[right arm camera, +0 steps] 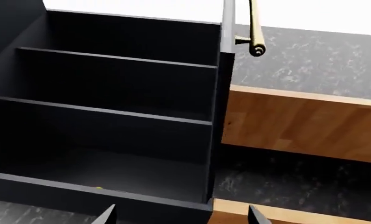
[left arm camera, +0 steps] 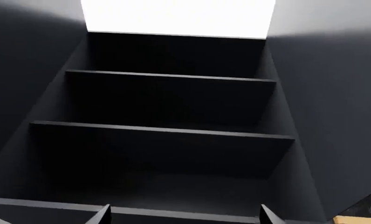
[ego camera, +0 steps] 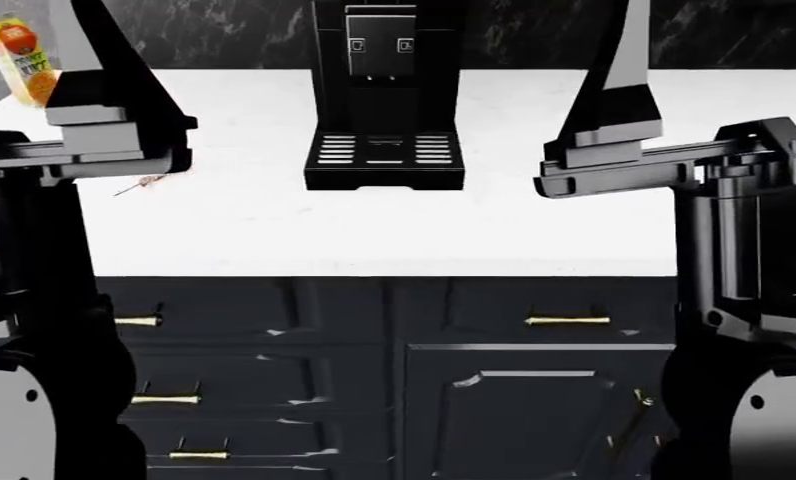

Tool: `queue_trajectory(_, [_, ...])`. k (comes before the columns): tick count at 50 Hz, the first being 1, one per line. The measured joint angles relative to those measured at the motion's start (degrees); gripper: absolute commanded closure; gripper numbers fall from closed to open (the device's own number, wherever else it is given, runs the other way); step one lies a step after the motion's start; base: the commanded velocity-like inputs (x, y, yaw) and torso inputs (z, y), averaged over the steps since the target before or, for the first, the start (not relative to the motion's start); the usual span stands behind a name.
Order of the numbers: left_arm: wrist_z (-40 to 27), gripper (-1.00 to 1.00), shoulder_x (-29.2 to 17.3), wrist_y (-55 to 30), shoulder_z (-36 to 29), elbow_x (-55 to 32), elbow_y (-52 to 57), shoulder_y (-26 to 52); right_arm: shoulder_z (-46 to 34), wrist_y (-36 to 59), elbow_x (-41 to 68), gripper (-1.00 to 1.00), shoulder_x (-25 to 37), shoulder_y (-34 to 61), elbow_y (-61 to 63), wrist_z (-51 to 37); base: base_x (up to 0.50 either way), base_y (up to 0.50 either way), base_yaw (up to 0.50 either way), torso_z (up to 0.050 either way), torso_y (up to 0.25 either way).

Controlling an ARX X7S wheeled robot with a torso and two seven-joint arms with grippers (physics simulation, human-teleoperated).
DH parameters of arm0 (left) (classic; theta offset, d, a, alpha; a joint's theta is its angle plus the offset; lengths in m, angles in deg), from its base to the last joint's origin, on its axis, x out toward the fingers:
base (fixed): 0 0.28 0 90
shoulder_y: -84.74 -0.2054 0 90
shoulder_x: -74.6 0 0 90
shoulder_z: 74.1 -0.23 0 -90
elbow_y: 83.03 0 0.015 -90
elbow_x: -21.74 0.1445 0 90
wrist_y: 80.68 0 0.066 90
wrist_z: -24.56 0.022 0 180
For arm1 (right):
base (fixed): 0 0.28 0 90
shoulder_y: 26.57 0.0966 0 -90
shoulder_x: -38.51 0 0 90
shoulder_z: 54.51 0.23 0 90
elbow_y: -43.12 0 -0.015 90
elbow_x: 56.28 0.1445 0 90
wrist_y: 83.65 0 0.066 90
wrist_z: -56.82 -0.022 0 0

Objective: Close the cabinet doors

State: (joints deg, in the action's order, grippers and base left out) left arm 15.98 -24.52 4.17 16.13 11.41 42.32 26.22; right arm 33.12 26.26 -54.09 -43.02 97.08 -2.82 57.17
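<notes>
Right wrist view: open black cabinet with two bare shelves, its tall glossy black cabinet door (right arm camera: 226,28) seen edge-on, swung out, slim upright brass bar handle (right arm camera: 255,28) on the outer face. Door edge lies ahead of the right hand (right arm camera: 182,215), slightly to one side; long axis vertical. Right arm looks nearer it, so likely the pusher. Right hand's two finger tips show spread apart, holding nothing, touching nothing. Left wrist view: left hand (left arm camera: 184,215) also spread, empty, facing black shelved interior (left arm camera: 167,126). Head view: lower black panel door (ego camera: 532,410) under the white counter (ego camera: 371,230) appears shut.
</notes>
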Motion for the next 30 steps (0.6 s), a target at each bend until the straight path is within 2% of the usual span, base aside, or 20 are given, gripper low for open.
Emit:
queue_trajectory(16, [-0.57, -1.0, -0.73, 0.3, -0.68, -0.86, 0.22, 0.24, -0.54, -0.26, 0.77, -1.0, 0.55, 0.57, -0.34, -0.9, 0.49, -0.02, 0.0, 0.0, 0.0])
queue_trajectory(19, [-0.54, -1.0, -0.98, 0.63, -0.99, -0.65, -0.04, 0.18, -0.64, -1.17, 0.76, -1.0, 0.6, 0.48, -0.66, -1.16, 0.0, 0.0, 0.0, 0.009, 0.0])
queue_trajectory(30, [0.44, -1.0, -2.18, 2.25, -2.09, -0.85, 0.14, -0.67, -0.74, -2.81, 1.06, -1.0, 1.17, -0.03, -0.27, -1.85, 0.0, 0.0, 0.0, 0.05, 0.0])
